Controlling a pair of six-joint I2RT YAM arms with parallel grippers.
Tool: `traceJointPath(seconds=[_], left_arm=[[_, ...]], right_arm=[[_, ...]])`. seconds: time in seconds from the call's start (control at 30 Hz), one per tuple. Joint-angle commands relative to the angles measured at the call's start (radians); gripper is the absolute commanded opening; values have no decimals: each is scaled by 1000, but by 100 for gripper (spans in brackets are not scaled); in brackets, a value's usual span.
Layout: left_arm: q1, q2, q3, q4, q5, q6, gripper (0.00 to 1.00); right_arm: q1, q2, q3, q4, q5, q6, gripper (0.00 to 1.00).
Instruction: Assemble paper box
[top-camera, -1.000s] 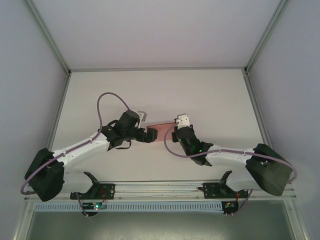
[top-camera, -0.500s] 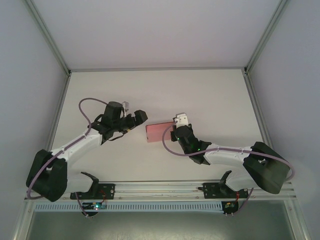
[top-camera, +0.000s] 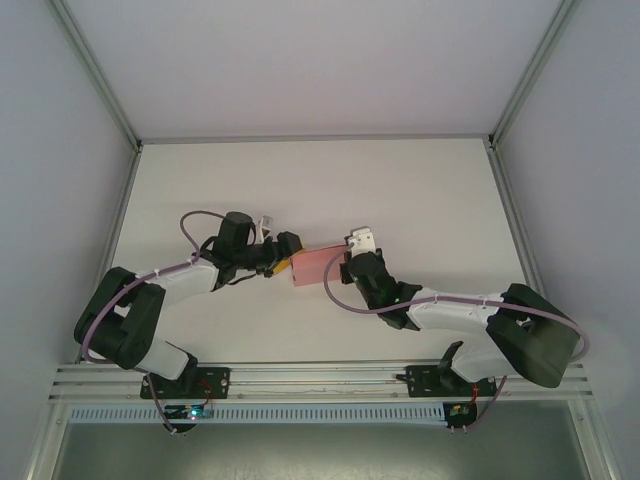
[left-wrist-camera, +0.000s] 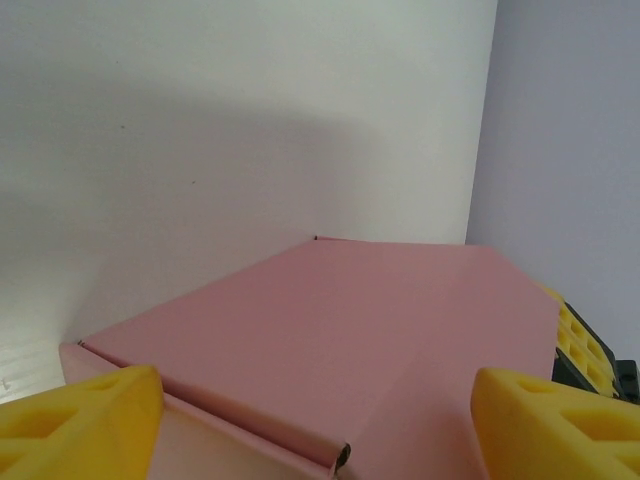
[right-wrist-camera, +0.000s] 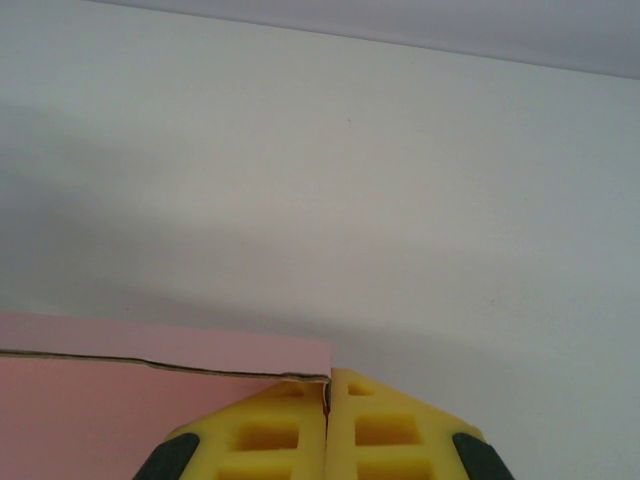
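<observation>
Matte white table (top-camera: 400, 190); smooth pink creased-card paper box (top-camera: 315, 263); left jaws wide, box end between; right jaws pinch edge.

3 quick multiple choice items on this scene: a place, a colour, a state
1. Where is the paper box? a) far left corner b) between the left tool and the right tool c) on an arm's base
2. What colour are the finger pads? a) blue b) black c) yellow
3. How is the right tool? a) shut b) wide open c) half open
Answers: 1 b, the top view shows it there; 2 c, yellow foam in both wrist views; 3 a, its pads meet without a gap.
</observation>
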Motion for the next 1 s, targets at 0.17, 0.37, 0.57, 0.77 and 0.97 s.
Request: traceJointPath(seconds=[0.17,0.37,0.57,0.77,0.97], left_arm=[[-19,122,-56,129,37,54,60],[-27,225,-59,215,56,71,39],[-31,216,-57,164,35,124,32],[-36,156,-45,12,-58,209,31],[-61,178,-15,-10,-68,230,30]], right_arm=[[22,31,-25,-41,-20,22,0],[37,17,-30,-43,-60,3,1],[33,-55,-39,-99,-72,-11,16],[-92,-189,-44,-221,-250,46,49],[-255,-292,-29,-266,-596,109,73]])
